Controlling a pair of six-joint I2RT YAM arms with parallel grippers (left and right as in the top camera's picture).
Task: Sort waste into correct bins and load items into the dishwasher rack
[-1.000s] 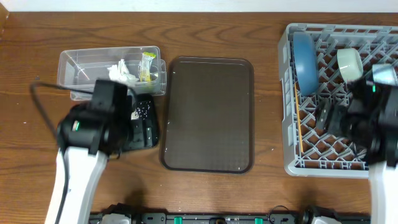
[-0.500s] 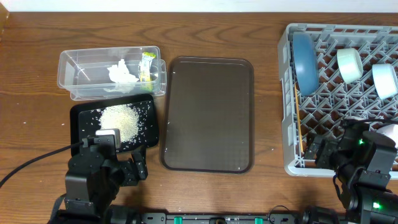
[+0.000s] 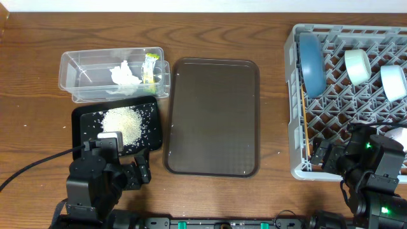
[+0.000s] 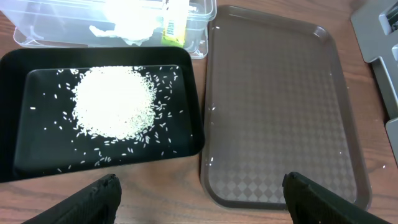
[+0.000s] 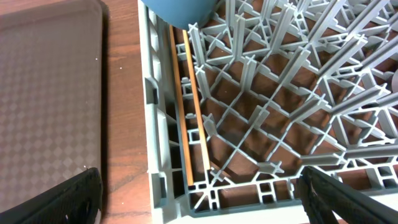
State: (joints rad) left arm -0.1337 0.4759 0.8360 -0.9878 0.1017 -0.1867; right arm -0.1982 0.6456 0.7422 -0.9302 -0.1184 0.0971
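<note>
Overhead, the grey lattice rack [image 3: 296, 95] sits at the table's right edge. It holds an upright dark blue plate [image 3: 310, 60], a mint-green bowl [image 3: 357, 65] and a light blue bowl [image 3: 393, 81]. Thin wooden chopsticks [image 5: 189, 106] lie along its left wall. The clear tub [image 3: 82, 67] holds a crumpled tissue [image 3: 124, 73] and a printed wrapper [image 3: 151, 67]. Loose rice [image 3: 122, 122] is heaped in the glossy black tray [image 3: 82, 117]. The left gripper [image 4: 200, 186] and right gripper [image 5: 199, 193] are spread wide and empty.

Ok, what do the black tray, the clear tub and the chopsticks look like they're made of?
Black tray: looks like plastic, smooth and slightly glossy, with soft reflections on its walls. Clear tub: transparent plastic, likely; the table shows through it. Chopsticks: probably wood or bamboo, matte orange-brown; grain is too fine to see.
</note>
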